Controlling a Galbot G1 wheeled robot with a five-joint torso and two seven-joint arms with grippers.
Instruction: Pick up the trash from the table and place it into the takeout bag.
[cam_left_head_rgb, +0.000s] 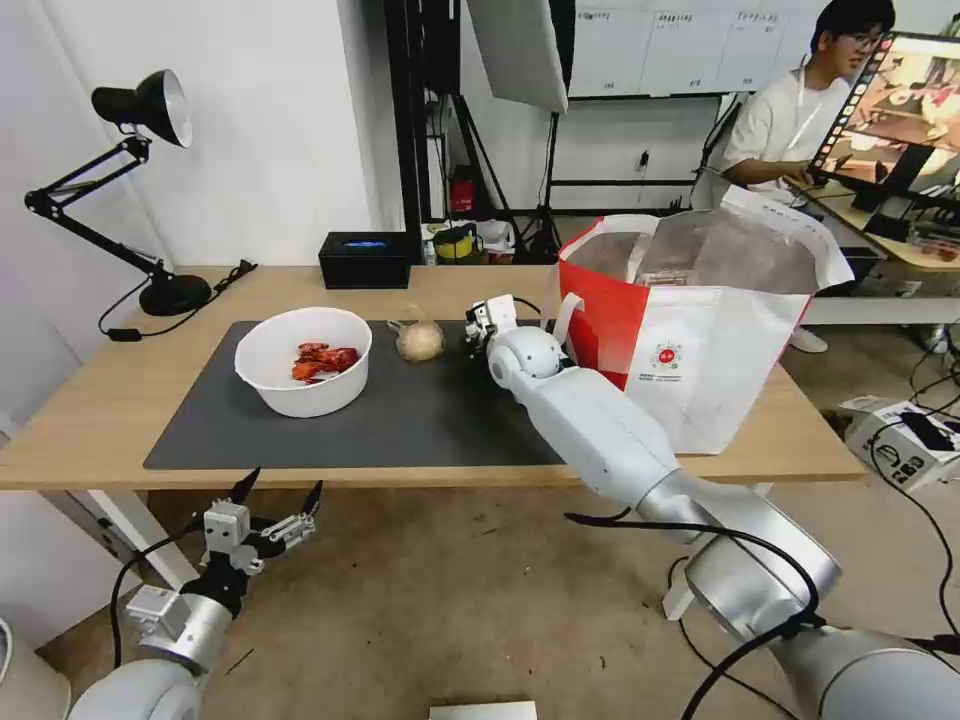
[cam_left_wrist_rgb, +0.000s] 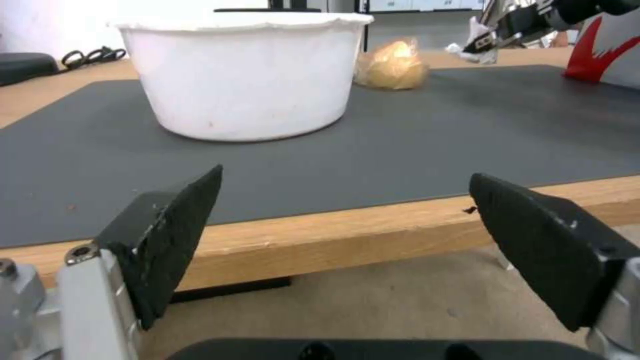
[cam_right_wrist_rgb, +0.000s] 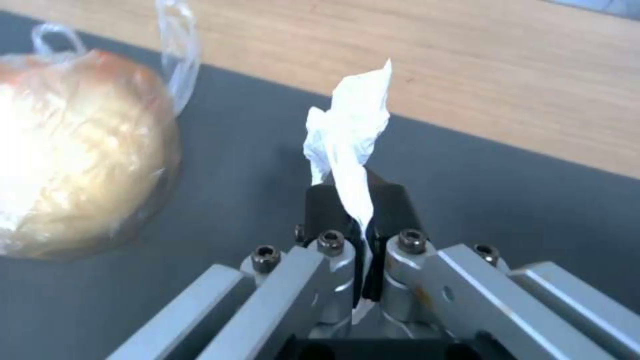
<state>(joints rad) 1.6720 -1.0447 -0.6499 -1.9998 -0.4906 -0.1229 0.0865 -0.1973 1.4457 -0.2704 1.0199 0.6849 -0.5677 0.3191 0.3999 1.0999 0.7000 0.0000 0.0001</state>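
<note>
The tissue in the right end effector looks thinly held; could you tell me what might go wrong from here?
1. The right end effector pinches the crumpled tissue by one thin end, so it might slip out.
2. The small clear bag lies close beside it; a swing could nudge it.
3. The takeout bag rim stands high and might snag the tissue.

A white wall (cam_left_head_rgb: 270, 130) stands behind the scene, with a black articulated desk lamp (cam_left_head_rgb: 130, 110) at the far left and a small black box (cam_left_head_rgb: 365, 258) toward the back edge. Beyond it rise a dark upright frame (cam_left_head_rgb: 412, 110), tripod legs (cam_left_head_rgb: 545, 215) and a pale tilted panel (cam_left_head_rgb: 520, 45), before a whiteboard (cam_left_head_rgb: 640, 45) (its writing too small to read). The floor (cam_left_head_rgb: 430, 590) is brownish and scuffed, and a desk with a lit monitor (cam_left_head_rgb: 905, 110) stands at the far right, with cables (cam_left_head_rgb: 925, 520) trailing below.
</note>
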